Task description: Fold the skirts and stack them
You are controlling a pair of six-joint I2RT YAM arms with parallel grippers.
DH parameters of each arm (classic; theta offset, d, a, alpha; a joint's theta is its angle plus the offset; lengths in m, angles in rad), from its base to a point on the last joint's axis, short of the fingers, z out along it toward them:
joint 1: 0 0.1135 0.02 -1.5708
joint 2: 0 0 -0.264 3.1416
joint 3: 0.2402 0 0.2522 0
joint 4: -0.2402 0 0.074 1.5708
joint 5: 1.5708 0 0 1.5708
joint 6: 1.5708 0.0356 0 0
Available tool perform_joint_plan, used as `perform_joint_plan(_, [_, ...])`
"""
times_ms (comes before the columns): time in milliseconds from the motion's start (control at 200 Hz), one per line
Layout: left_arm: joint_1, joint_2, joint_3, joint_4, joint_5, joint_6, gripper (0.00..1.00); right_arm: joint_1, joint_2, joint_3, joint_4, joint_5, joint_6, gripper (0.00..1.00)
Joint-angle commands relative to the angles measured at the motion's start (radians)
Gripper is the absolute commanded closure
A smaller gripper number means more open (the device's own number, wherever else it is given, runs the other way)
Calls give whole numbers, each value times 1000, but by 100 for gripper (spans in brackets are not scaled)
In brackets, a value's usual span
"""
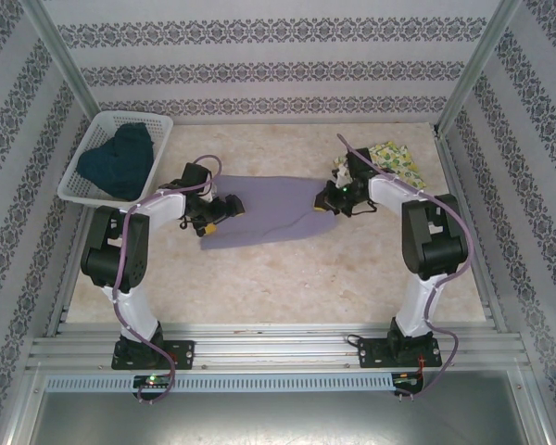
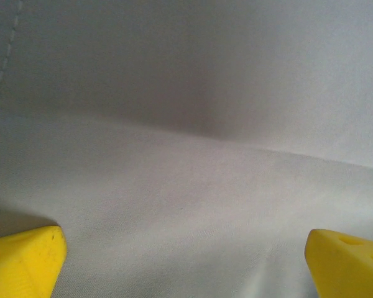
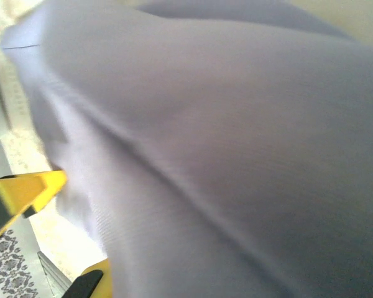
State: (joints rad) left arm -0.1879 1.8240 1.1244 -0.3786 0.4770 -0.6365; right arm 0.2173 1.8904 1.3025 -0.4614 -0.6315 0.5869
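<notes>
We're looking at the dark teal skirt (image 1: 119,159) sitting in the white basket (image 1: 74,191) at far left. The left gripper (image 2: 184,243) is hanging wide open over the grey-lavender skirt (image 1: 273,211), the right gripper (image 1: 326,198) is pinching its right edge, and the yellow print skirt (image 1: 398,162) is lying far right.

The beige table (image 1: 287,278) bears a lavender skirt (image 1: 269,209), yellow skirt (image 1: 398,162), white basket (image 1: 77,158).

You have no readable text, label, brand or number in these views. The striped walls (image 1: 259,37) carry only ornamental print, and the grey-lavender skirt (image 1: 269,211) is plain cloth.
</notes>
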Motion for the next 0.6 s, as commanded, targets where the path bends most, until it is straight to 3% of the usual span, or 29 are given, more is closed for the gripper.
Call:
perform_joint_plan(0, [8,-33,14,-32,29,-14,0,74,-60,99,-101,94,62,100])
perform_joint_plan(145, [23,-94,74,-95,27,33,0,143,-44,259,-270,220,61,100])
perform_joint_plan(380, [123,-171,-25,-21,-17,14,0,263,31,486,-359,233,106,100])
perform_joint_plan(594, [125,-72,-143,286,222,-142,0,354,203,711,-480,305,71,100])
